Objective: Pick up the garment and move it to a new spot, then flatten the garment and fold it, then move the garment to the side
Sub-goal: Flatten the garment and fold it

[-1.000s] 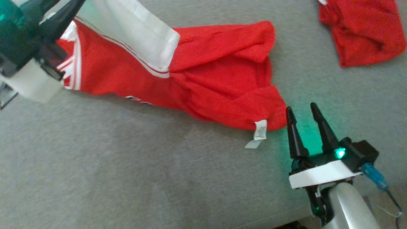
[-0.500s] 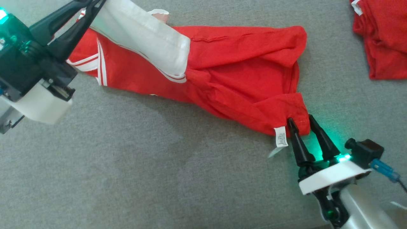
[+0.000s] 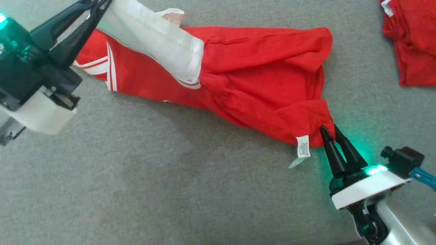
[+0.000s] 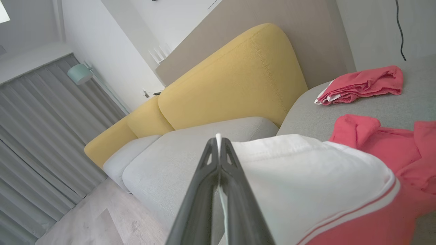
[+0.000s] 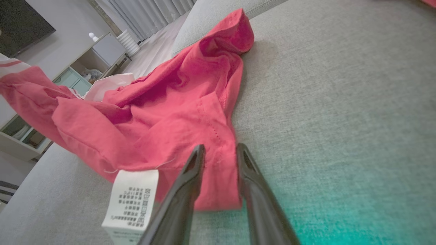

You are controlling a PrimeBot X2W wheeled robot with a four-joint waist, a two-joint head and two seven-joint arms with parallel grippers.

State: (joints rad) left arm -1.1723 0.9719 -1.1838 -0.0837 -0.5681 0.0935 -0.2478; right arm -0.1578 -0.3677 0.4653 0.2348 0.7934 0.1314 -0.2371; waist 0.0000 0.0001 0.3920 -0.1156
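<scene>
The left tool (image 3: 98, 2) and right tool (image 3: 329, 128) share long tapered black fingers (image 3: 335, 153), black housings, white collars (image 3: 368, 189) and green lights (image 3: 374, 169). A silver forearm (image 3: 402, 224) and blue connector (image 3: 422, 177) sit behind the right one.

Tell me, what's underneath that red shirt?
The red shirt lies on a grey cushion, which shows all round it. Its white sleeve drapes over the red cloth and hides that part. The cushion directly beneath the shirt is covered too.
</scene>
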